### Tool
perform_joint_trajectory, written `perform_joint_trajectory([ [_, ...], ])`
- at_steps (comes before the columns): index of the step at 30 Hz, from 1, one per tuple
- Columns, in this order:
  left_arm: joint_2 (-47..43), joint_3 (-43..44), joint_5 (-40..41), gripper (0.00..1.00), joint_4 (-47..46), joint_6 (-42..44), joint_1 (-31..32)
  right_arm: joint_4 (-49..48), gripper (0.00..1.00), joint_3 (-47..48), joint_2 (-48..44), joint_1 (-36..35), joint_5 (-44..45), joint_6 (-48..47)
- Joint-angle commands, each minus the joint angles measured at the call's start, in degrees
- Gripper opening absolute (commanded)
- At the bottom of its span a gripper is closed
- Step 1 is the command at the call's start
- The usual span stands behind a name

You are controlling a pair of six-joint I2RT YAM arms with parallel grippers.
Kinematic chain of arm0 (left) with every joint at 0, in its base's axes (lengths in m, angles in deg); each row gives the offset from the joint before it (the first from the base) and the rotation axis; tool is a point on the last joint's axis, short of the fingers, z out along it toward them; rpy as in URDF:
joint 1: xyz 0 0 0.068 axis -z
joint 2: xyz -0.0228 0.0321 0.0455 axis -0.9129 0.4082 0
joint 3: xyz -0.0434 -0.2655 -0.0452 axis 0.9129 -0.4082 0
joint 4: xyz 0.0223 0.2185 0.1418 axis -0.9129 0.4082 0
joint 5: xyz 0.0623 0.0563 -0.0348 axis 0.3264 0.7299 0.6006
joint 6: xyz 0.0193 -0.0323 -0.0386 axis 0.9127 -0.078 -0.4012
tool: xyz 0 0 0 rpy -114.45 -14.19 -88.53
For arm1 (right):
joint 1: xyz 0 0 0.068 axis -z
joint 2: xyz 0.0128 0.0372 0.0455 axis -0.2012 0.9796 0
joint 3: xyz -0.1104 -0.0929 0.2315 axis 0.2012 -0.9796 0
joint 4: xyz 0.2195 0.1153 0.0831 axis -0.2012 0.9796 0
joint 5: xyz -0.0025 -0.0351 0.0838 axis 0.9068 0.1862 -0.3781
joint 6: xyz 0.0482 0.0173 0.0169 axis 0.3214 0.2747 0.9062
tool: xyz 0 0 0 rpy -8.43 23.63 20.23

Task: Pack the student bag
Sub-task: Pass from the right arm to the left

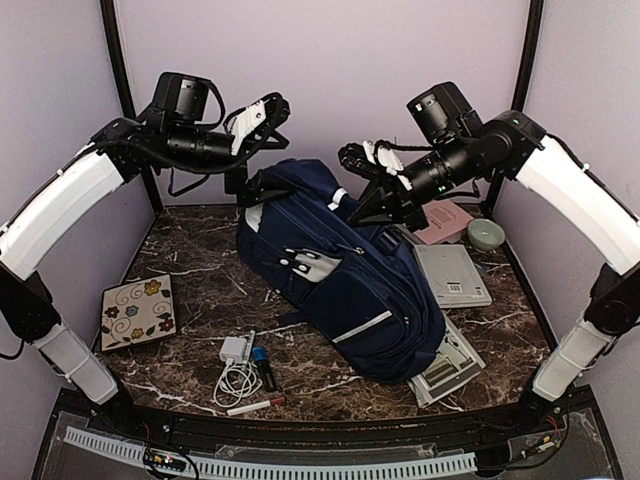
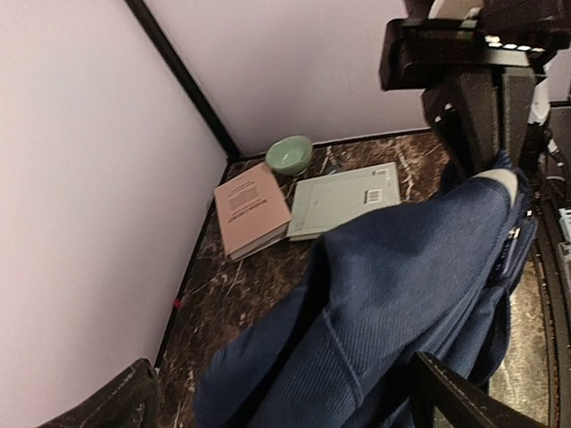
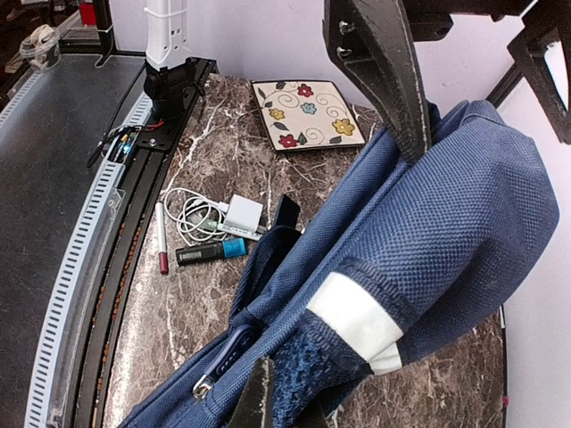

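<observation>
The student bag (image 1: 340,280), a big navy backpack with white stripes, lies slanted across the table with its top end raised at the back. My right gripper (image 1: 372,205) is shut on the bag's top edge beside a white tab (image 3: 357,321). In the right wrist view its fingers (image 3: 263,397) pinch the navy fabric (image 3: 446,232). My left gripper (image 1: 248,190) is open and straddles the bag's top left corner. In the left wrist view its fingers (image 2: 446,392) stand wide apart with bag fabric (image 2: 401,285) between them.
On the left lie a floral tile (image 1: 140,312), a white charger with cable (image 1: 235,365), a blue-capped black stick (image 1: 262,368) and a red pen (image 1: 255,405). On the right are a pink book (image 1: 445,220), a green bowl (image 1: 486,234), a grey notebook (image 1: 452,275) and a grey flat item (image 1: 450,365) partly under the bag.
</observation>
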Motion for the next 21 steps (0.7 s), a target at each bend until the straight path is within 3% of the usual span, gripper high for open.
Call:
perform_joint_trajectory([
  [1,3.83,2.49,-14.14,0.99,8.61,-0.26,0.35,0.57,0.0,-0.47,-2.21,-0.83,-3.84,-1.23],
  [7,4.6,-1.55,-17.39,0.99,5.76,-1.65,0.95,-0.31,0.0,-0.88,-2.39,-0.76,-3.58,-1.46],
  [9,6.24,0.39,-17.28,0.92,7.51,-1.64,1.72,-1.34,0.0,-1.05,-2.34,-0.81,-3.25,-0.94],
  [10,7.1,1.19,-17.27,0.83,8.38,-1.48,1.98,-2.72,0.0,-1.33,-2.48,-0.78,-2.89,-0.34],
  [11,7.28,1.68,-17.37,0.65,8.9,-1.41,2.07,-4.29,0.0,-1.79,-2.84,-0.74,-2.38,0.53],
  [13,6.41,0.91,-18.71,0.18,9.31,-0.7,2.13,-8.81,0.0,-3.72,-4.39,-0.67,-0.26,3.73],
  [14,5.45,-0.33,-18.85,0.02,9.0,-0.51,2.11,-11.89,0.0,-5.1,-5.45,-0.68,1.29,5.56],
  [16,2.66,-3.78,-16.54,0.0,7.04,-1.01,2.1,-19.49,0.01,-8.64,-7.88,-0.62,5.97,10.09],
  [17,0.85,-5.85,-14.85,0.0,5.54,-1.63,2.09,-23.3,0.03,-10.79,-9.24,-0.55,9.08,12.61],
  [18,-1.02,-7.74,-12.77,0.0,3.43,-2.89,2.11,-27.48,0.13,-12.88,-10.38,-0.38,12.3,15.08],
  [21,-7.18,-14.33,0.23,0.0,-7.46,-8.91,2.1,-38.71,0.48,-18.26,-13.17,-0.2,25.41,22.95],
])
